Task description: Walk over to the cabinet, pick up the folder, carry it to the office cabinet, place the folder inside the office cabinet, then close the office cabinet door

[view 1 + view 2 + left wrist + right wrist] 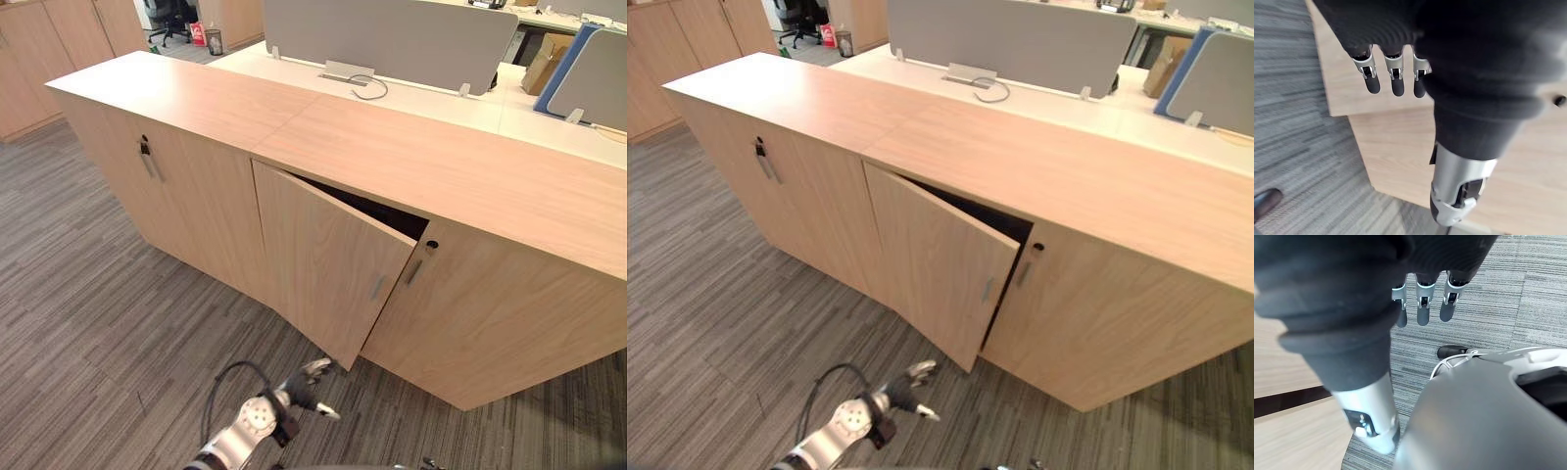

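1. Left hand point(306, 384) hangs low near the bottom corner of the door point(328, 264), fingers straight, holding nothing
2. Right hand point(1422, 313) is over the floor point(98, 294), fingers loose and empty too
3. The door stands ajar on the cabinet point(490, 313). The dark gap hides the inside, so I'd guess the folder lies in there
4. Closing looks like the step in hand: the left hand should press flat on the door's face and push it flush
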